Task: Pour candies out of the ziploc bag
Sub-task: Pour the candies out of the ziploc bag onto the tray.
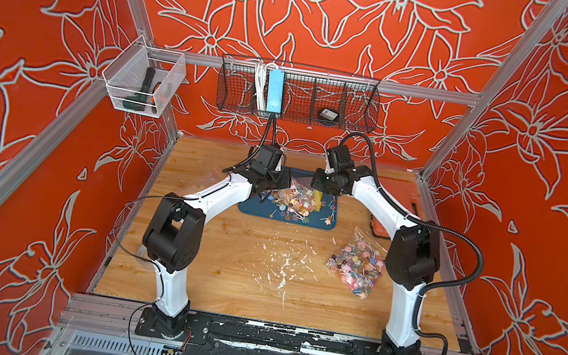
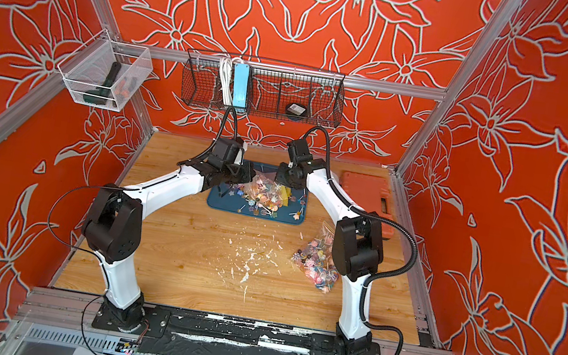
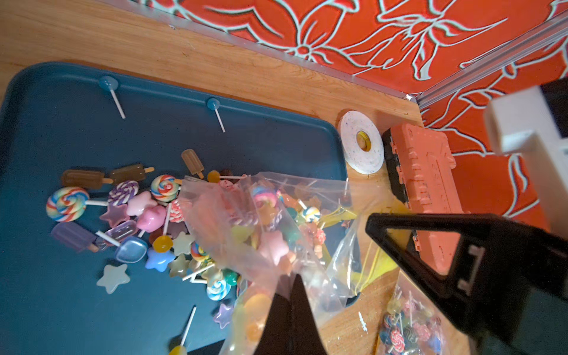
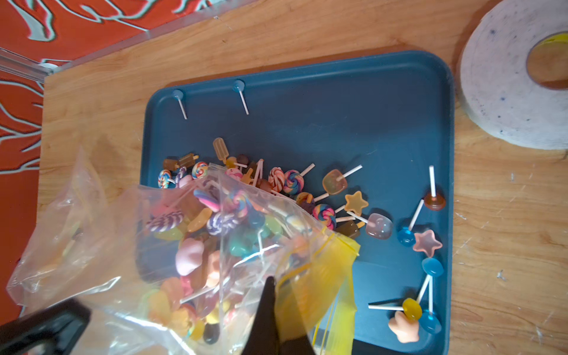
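The left fingers (image 3: 292, 316) and right fingers (image 4: 266, 310) clamp the ziploc bag (image 4: 215, 246).
Only wrist views show the tape roll (image 4: 498, 92).

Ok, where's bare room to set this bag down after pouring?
Free: the far band of the tray, between two blue lollipops at its far rim and the candies; the wooden table between tray and arm bases. Crowded: under the ziploc bag, around the second full bag.

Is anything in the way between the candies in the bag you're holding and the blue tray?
Nothing visible. The held bag hangs right over the tray, its yellow-edged mouth looks open toward it, and spilled candies already lie there.
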